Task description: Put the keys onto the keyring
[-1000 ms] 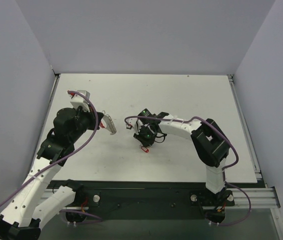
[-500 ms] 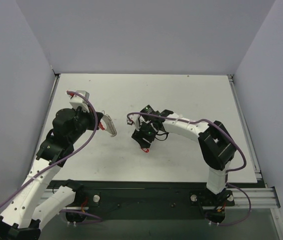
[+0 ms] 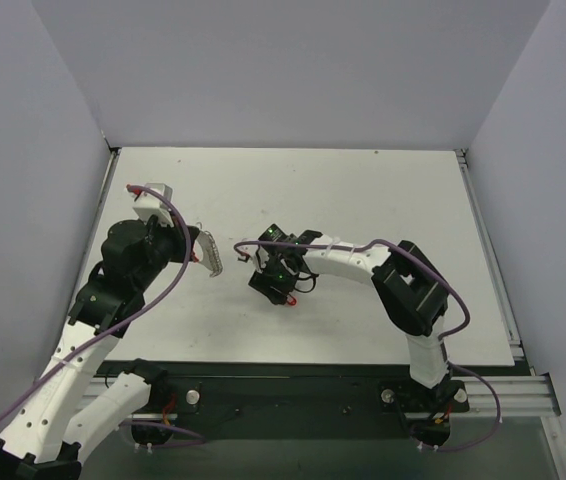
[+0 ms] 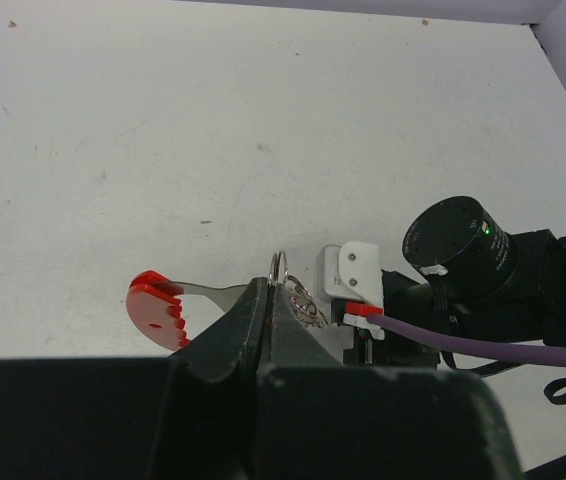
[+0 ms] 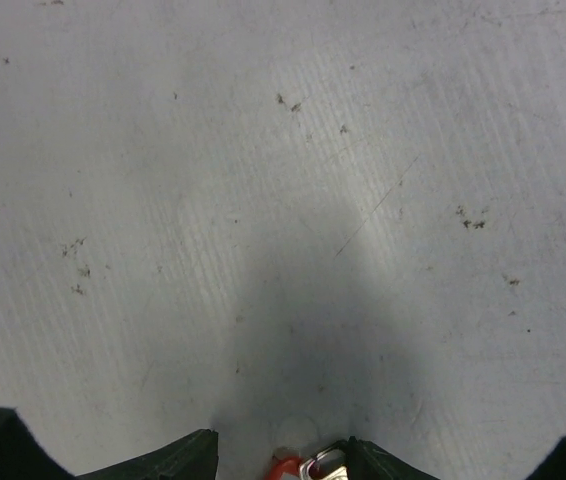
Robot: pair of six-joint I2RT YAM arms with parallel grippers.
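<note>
At the near edge, well back from the left gripper (image 4: 269, 292), a black rail (image 3: 293, 385) carries the bases of the two arms. Two purple cables run along them, one per arm; the left arm's (image 3: 178, 215) loops over its wrist just behind that gripper.

The left gripper's jaws are pressed together on the keys (image 3: 209, 254), one silver bunch held above the white table (image 3: 363, 190). In the left wrist view two thin wire loops of the bunch poke out past the fingertips, and the dark fingers hide the rest. One red curved piece with a notched edge juts out just left of the same fingers. A short silver stem joins it to them, and it hangs clear of the table.

Just right of the left gripper, close but apart, is the right gripper (image 5: 281, 448), with a white block bearing a red mark turned towards the keys. Its two fingers stand apart in the right wrist view. One small red and silver bit (image 5: 303, 465) shows at the frame's bottom edge between them. They do not grip it yet.

Beyond the left gripper the table runs to three pale walls (image 3: 293, 70).
</note>
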